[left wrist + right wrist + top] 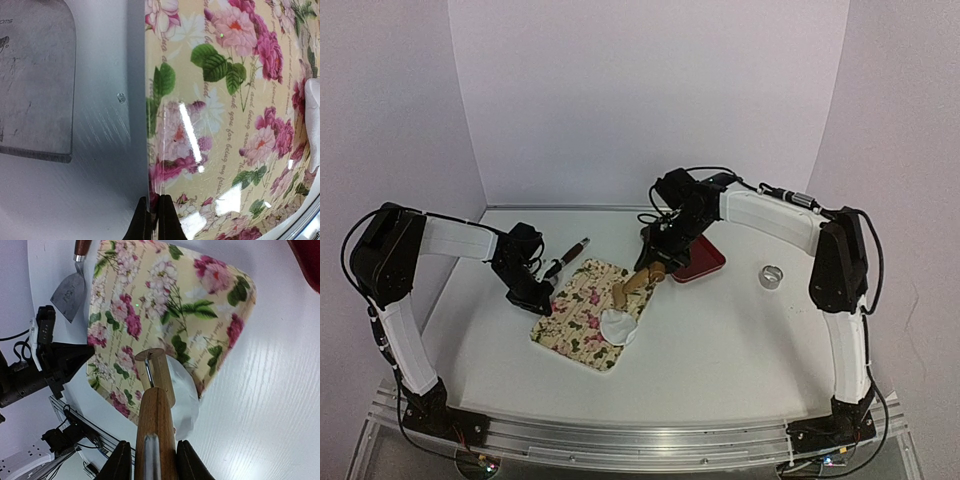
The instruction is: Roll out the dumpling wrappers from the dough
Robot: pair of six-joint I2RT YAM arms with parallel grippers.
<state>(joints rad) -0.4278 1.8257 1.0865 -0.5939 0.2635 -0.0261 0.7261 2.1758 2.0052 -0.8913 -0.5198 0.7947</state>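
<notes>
Table (740,350) white, carries everything. Floral board (575,305) lies mid-table and serves as reference. Red tray (705,262) sits off the board's far right, apart from it. Left end effector (155,215) is at the board's left-hand edge, fingers pressed together on that edge, apparently steadying the board. Right end effector (154,462) hangs above the board's right side, fingers clamped either side of a wooden rolling pin (156,410), which is tilted with its free end low over the dough; contact not certain. Scraper (567,258) rests on the table just beyond the board's far left edge. Dumpling wrapper (184,405) is a thin white piece at the board's near right edge, partly hanging over onto the table. Metal ring (771,275) stands well right of the board, past the tray. Step judged: rolling under way, dough flattened but uneven. Next move calls for pressing the pin down and drawing it across the dough towards the board's middle, without pushing it further off the edge.
</notes>
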